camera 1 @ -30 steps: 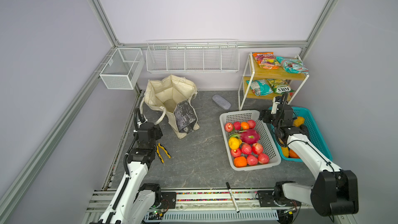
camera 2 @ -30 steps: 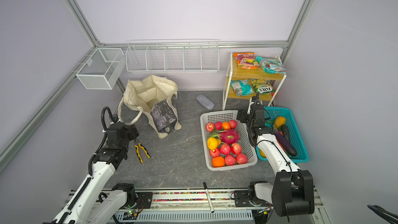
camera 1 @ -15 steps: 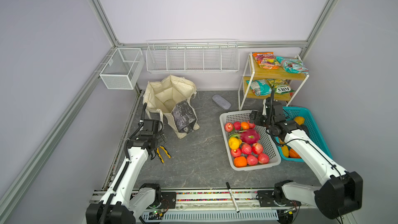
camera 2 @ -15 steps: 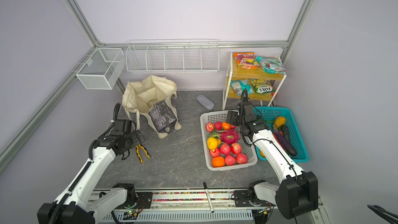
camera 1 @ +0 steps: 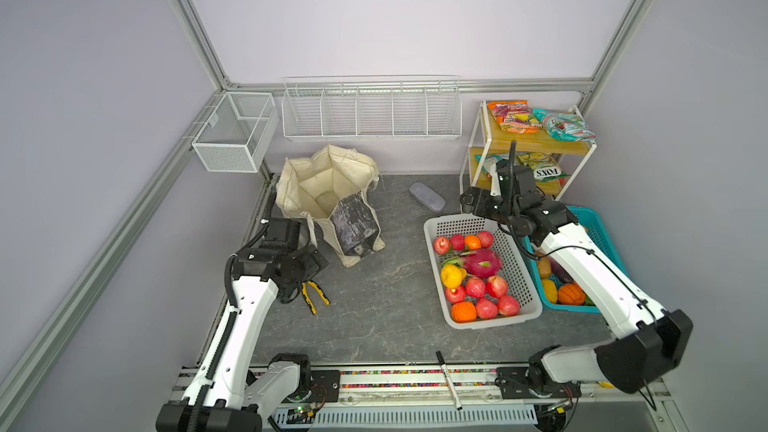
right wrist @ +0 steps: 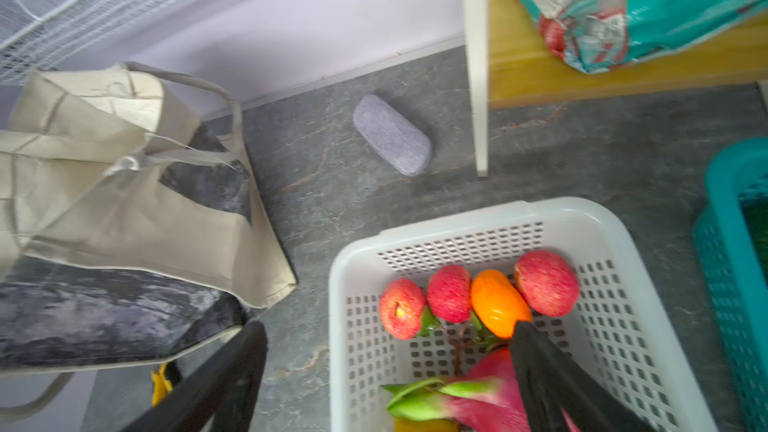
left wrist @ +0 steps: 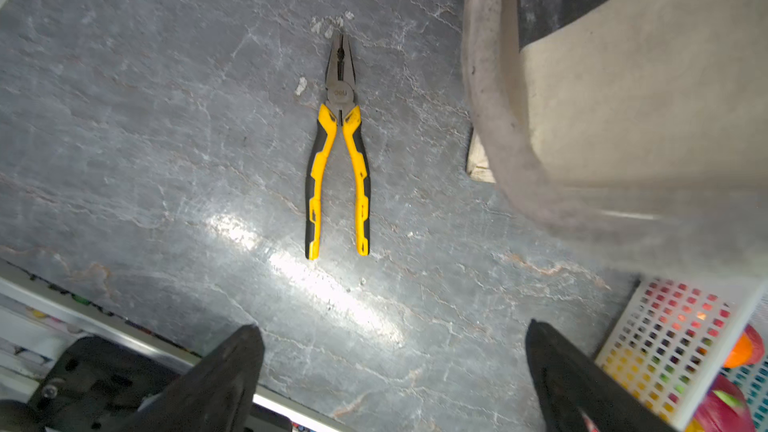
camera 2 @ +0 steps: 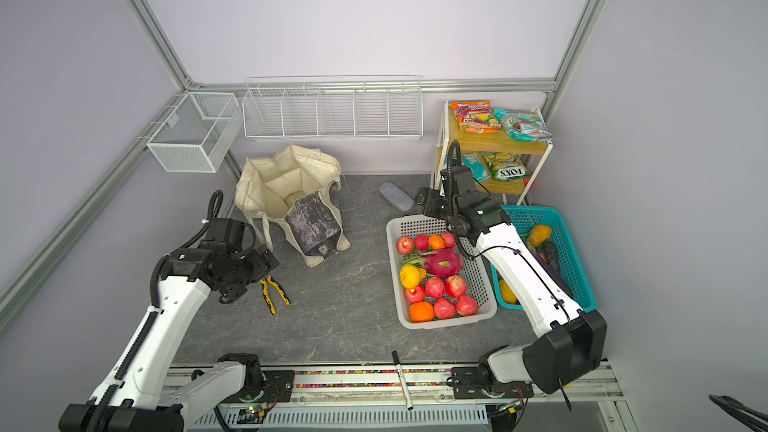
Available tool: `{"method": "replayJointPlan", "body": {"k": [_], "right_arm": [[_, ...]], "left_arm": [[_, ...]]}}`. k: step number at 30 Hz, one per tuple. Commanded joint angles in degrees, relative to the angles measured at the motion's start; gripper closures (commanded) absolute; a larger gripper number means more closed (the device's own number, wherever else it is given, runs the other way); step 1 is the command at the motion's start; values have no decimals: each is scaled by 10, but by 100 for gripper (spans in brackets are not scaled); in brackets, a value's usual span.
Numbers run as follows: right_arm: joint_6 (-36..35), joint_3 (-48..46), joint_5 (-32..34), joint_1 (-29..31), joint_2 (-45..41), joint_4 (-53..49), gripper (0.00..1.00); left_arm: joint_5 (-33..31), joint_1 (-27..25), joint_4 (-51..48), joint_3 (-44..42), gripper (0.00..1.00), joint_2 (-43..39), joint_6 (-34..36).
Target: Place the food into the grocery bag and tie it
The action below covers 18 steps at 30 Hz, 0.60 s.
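We see left gripper and right gripper wide, empty. We judge floppy cream canvas tote limp, so pinch a handle; pink dragon fruit light, stiff, so grip mid-body.

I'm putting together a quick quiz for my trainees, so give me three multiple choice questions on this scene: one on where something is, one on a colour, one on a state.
1. Where are the pliers relative to the grocery bag?
A inside it
B on the table beside it
C on top of it

2. What colour is the perforated basket holding the dragon fruit?
A teal
B white
C black

3. What state is the left gripper in?
A open and empty
B shut on the pliers
C shut on a bag handle

Answers:
1 B: the left wrist view shows them flat on the table, apart from the bag's cloth.
2 B: both top views show white walls around the fruit.
3 A: its jaws stand wide with nothing between them.
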Motion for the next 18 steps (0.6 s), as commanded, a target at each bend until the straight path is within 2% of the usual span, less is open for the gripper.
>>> {"method": "replayJointPlan", "body": {"k": [1, 8, 11, 14, 16, 18], "right_arm": [[41, 67, -48, 27, 49, -50, 6], [83, 193, -99, 82, 149, -59, 5], [105, 244, -119, 100, 192, -65, 4], [116, 294, -132, 118, 232, -62, 4], [120, 327, -136, 127, 260, -65, 3], [123, 359, -141, 132, 284, -67, 3]], "left_arm": [[28, -3, -78, 20, 1, -12, -42], [11, -2, -99, 133, 0, -25, -60], [-4, -2, -98, 190, 3, -6, -63], [-41, 0, -80, 233, 3, 11, -67], [-54, 12, -52, 253, 3, 25, -67], [-31, 43, -25, 260, 3, 47, -65]]}}
